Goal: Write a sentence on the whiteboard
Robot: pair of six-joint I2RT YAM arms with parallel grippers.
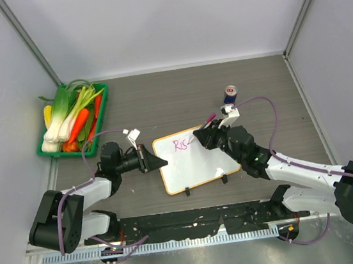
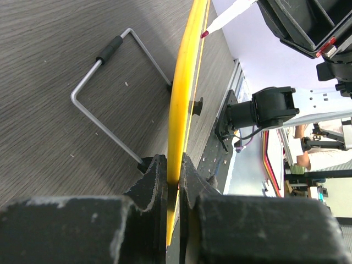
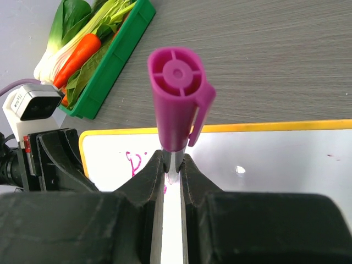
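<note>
Centre table: whiteboard [image 1: 196,162], pink sentence [image 1: 181,145] reading "Ris"; left gripper [image 1: 161,161] clamped on its left edge; right gripper [image 1: 201,136] closed round magenta marker [image 1: 208,120].

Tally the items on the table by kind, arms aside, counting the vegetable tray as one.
Board: 1
Marker: 1
Can: 1
Tray of vegetables: 1
Total: 4
</note>
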